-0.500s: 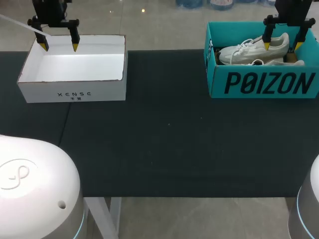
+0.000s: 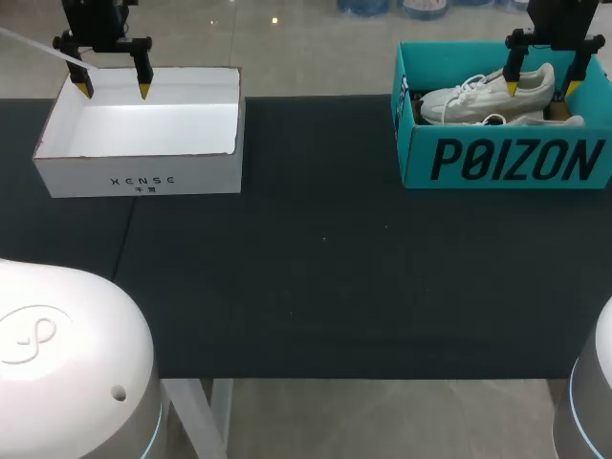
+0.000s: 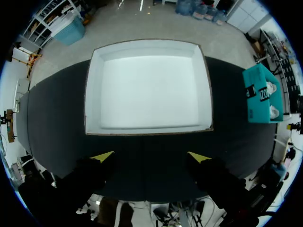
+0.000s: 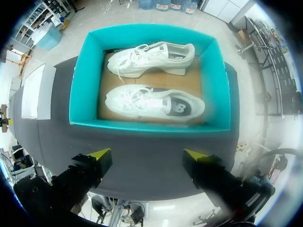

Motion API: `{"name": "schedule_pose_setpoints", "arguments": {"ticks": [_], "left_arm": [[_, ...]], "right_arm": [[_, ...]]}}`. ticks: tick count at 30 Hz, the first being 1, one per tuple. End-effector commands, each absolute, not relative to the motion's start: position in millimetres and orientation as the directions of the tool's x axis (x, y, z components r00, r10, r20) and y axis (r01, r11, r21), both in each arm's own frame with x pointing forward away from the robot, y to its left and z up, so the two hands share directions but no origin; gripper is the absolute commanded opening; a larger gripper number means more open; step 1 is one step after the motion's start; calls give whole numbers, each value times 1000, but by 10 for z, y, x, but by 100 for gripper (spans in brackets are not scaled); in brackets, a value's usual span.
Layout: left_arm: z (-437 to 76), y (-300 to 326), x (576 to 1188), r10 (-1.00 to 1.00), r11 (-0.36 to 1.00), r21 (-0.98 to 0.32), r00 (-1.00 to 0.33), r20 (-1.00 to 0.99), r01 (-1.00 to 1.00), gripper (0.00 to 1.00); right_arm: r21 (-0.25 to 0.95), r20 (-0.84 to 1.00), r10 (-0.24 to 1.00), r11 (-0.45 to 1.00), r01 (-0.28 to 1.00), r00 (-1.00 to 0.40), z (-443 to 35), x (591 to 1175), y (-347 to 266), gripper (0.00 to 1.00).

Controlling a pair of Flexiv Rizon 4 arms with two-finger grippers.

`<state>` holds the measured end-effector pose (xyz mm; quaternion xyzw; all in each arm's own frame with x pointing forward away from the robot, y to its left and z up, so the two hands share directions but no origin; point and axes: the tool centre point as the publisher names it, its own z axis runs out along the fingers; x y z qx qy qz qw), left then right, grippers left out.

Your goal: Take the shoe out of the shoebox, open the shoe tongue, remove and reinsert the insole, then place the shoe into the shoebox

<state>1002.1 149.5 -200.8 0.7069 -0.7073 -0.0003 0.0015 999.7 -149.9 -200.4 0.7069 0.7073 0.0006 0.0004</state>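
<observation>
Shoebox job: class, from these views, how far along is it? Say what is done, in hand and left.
Done: nothing; both shoes lie in the shoebox. In hand: the right claw hangs open above it, holding nothing; the left claw hangs open over an empty white box. Left: every step, from lifting one out to putting it back.

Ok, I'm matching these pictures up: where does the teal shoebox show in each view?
Head view: shoebox at the table's far right.
Left wrist view: shoebox small, far off beside the white box.
Right wrist view: shoebox just ahead of the end effector, two shoes inside.
Shared landmark: the white box, visible in all three.
</observation>
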Motion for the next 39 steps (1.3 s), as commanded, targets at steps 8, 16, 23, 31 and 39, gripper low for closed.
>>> {"name": "schedule_pose_setpoints", "arguments": {"ticks": [8, 16, 23, 31, 39], "left_arm": [[-2005, 1495, 10016, -1000, 0, 3, 0, 1, -1000, 100], [-2005, 1495, 10016, -1000, 0, 3, 0, 1, -1000, 100], [-2005, 1495, 10016, -1000, 0, 3, 0, 1, -1000, 100], [-2005, 1495, 10016, -1000, 0, 3, 0, 1, -1000, 100], [-2005, 1495, 10016, -1000, 0, 3, 0, 1, -1000, 100]], "right_arm": [[1, 0, 1000, 0, 1000, 0, -2003, 9997, -1499, 100], [1, 0, 1000, 0, 1000, 0, -2003, 9997, -1499, 100], [1, 0, 1000, 0, 1000, 0, -2003, 9997, -1499, 100], [24, -35, 999, -9, 1000, 10, -2014, 10099, -2003, 100], [12, -34, 997, 71, 997, -70, -2205, 10412, -2645, 100]]}}
